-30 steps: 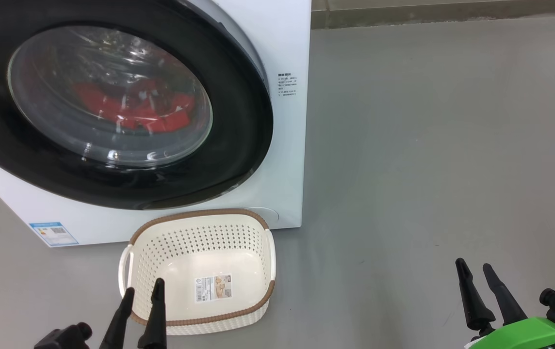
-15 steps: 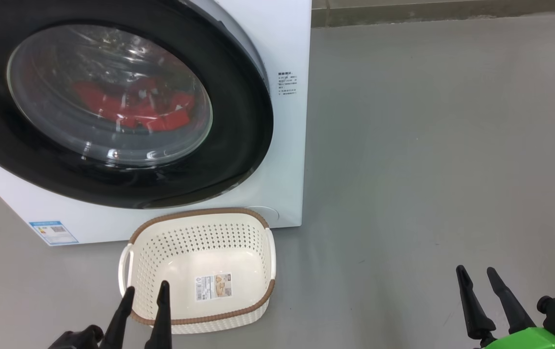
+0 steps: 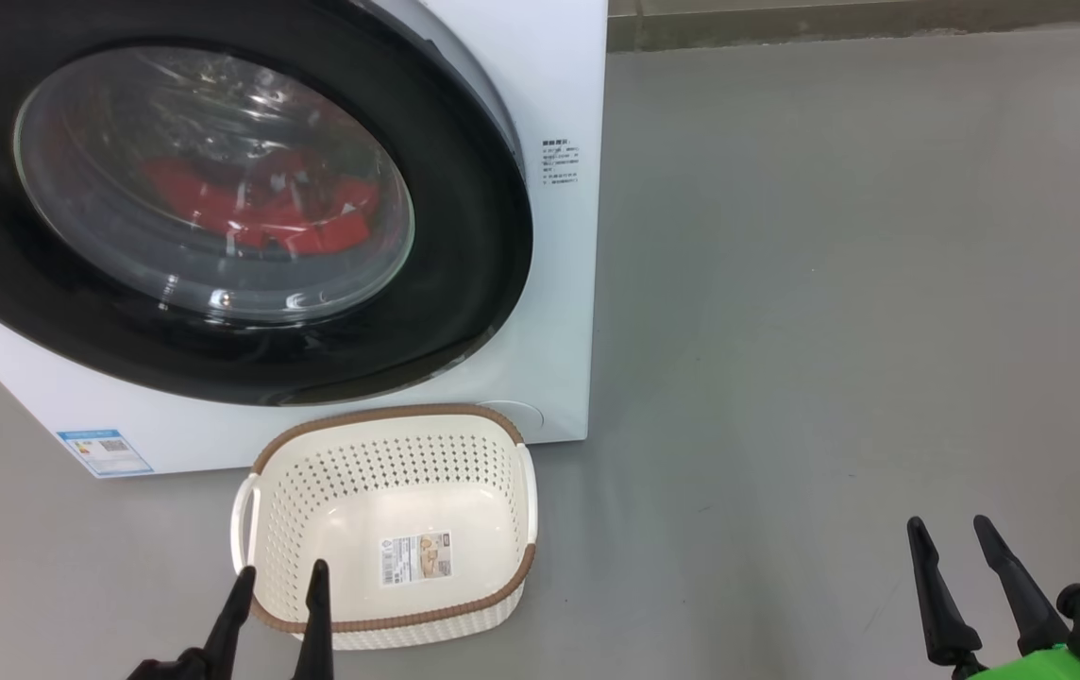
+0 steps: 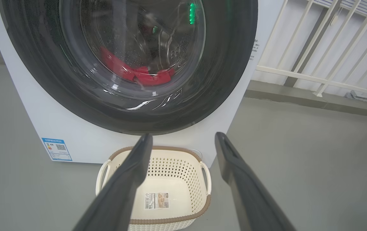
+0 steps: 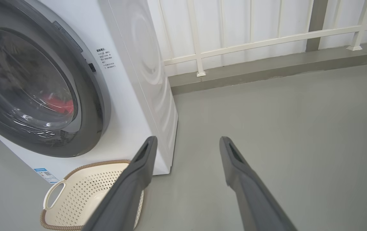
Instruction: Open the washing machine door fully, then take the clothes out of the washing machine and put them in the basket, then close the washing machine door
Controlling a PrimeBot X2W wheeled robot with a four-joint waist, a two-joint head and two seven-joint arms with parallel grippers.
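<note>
The white washing machine point(image 3: 559, 85) stands at the upper left, and its black-rimmed door point(image 3: 464, 283) sits shut against the front. Through the glass window I see the red clothes point(image 3: 257, 212) lying in the drum, also red clothes point(image 4: 138, 75) in the left wrist view. The cream basket point(image 3: 389, 420) rests empty on the floor just in front of the machine. My left gripper point(image 3: 280, 569) is open, low, over the basket's near rim. My right gripper point(image 3: 948, 522) is open at the lower right, far from the machine, holding nothing.
Grey floor point(image 3: 833, 283) spreads wide to the right of the machine. A white railing point(image 5: 267, 41) on a low kerb runs along the back. A blue energy label point(image 3: 104, 453) marks the machine's lower left corner.
Both grippers have slid down toward the bottom edge of the head view; the right one has also shifted right. The door, the clothes and the basket are unchanged.
</note>
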